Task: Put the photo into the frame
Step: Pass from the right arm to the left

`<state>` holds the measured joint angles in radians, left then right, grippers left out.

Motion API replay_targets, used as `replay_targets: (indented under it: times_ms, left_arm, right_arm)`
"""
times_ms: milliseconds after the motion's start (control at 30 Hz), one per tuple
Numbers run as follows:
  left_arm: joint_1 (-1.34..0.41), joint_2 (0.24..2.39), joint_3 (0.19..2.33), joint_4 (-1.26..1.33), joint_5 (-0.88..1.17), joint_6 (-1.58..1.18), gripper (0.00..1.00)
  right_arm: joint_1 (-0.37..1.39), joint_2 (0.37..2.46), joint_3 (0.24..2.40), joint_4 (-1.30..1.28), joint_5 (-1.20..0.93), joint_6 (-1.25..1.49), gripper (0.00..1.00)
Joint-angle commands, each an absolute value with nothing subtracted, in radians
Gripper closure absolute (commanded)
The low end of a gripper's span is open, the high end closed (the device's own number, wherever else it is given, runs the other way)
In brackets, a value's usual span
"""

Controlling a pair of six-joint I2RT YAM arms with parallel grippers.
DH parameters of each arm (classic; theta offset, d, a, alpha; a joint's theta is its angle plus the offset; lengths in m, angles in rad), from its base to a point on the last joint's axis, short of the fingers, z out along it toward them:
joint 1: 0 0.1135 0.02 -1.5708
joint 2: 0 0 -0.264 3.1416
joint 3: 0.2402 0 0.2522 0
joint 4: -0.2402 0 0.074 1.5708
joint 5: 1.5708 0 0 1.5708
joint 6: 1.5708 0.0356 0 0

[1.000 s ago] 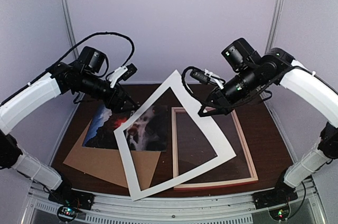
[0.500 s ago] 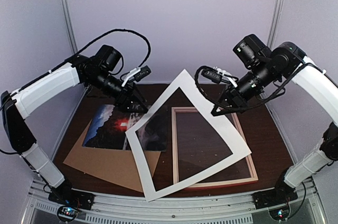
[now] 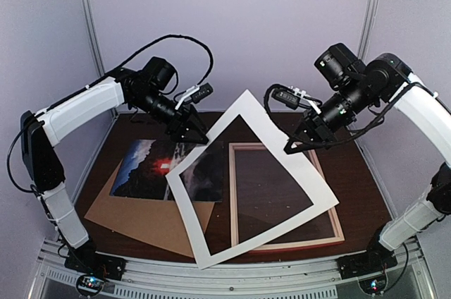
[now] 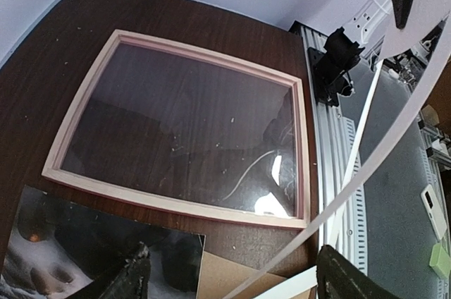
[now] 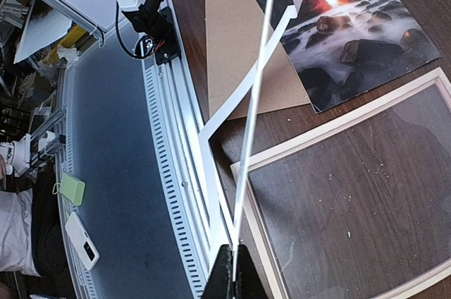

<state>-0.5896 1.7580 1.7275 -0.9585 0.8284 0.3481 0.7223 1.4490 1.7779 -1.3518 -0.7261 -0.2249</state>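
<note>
The right claw (image 3: 292, 147) is clamped on the white mat (image 3: 192, 221), holding it tilted in the air, with the frame (image 3: 303, 243) flat beneath it. The left claw (image 3: 199, 135) gapes wide, the mat's edge passing between its fingers; the photo (image 3: 144, 168) lies below it on the brown backing board (image 3: 141, 218)

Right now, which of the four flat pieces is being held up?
The white mat, pinched by the right gripper and tilted up; photo, cardboard and frame lie flat on the table.
</note>
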Motion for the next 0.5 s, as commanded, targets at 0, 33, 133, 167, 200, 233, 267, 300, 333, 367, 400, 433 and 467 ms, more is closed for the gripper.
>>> replay_targets:
  times_ms: [0,33,133,167,200,233,267,300,333,367,400,433,467]
  left_arm:
    - [-0.583,1.781,1.774,-0.987,0.920,0.396,0.21]
    - [-0.583,1.782,1.768,-0.989,0.931,0.402,0.23]
    - [-0.583,1.790,1.752,-0.994,0.961,0.403,0.35]
    - [-0.583,1.796,1.754,-1.002,0.968,0.403,0.39]
    - [-0.583,1.802,1.757,-1.009,0.976,0.402,0.42]
    - [-0.583,1.803,1.756,-1.013,0.983,0.401,0.45]
    - [-0.583,1.804,1.754,-1.014,0.987,0.398,0.47]
    - [-0.583,1.805,1.752,-1.014,0.991,0.397,0.51]
    - [-0.583,1.807,1.751,-1.014,0.991,0.395,0.54]
    - [-0.583,1.810,1.753,-1.018,0.987,0.393,0.58]
    - [-0.583,1.811,1.758,-1.023,0.983,0.394,0.61]
    - [-0.583,1.813,1.761,-1.030,0.977,0.394,0.64]
    - [-0.583,1.815,1.765,-1.033,0.973,0.394,0.66]
  right_arm:
    - [0.694,1.433,1.805,-1.368,-0.743,-0.233,1.00]
    - [0.686,1.432,1.803,-1.366,-0.746,-0.232,1.00]
    - [0.667,1.434,1.801,-1.361,-0.750,-0.224,1.00]
    - [0.661,1.436,1.800,-1.361,-0.749,-0.223,1.00]
    - [0.654,1.437,1.798,-1.359,-0.747,-0.222,1.00]
    - [0.648,1.436,1.796,-1.357,-0.747,-0.219,1.00]
    - [0.643,1.435,1.794,-1.354,-0.751,-0.217,1.00]
    - [0.638,1.435,1.792,-1.351,-0.754,-0.216,1.00]
    - [0.634,1.433,1.790,-1.349,-0.755,-0.214,1.00]
    - [0.630,1.433,1.790,-1.348,-0.753,-0.213,1.00]
    - [0.625,1.433,1.789,-1.349,-0.752,-0.213,1.00]
    - [0.620,1.432,1.785,-1.346,-0.751,-0.212,1.00]
    - [0.615,1.430,1.781,-1.345,-0.748,-0.211,1.00]
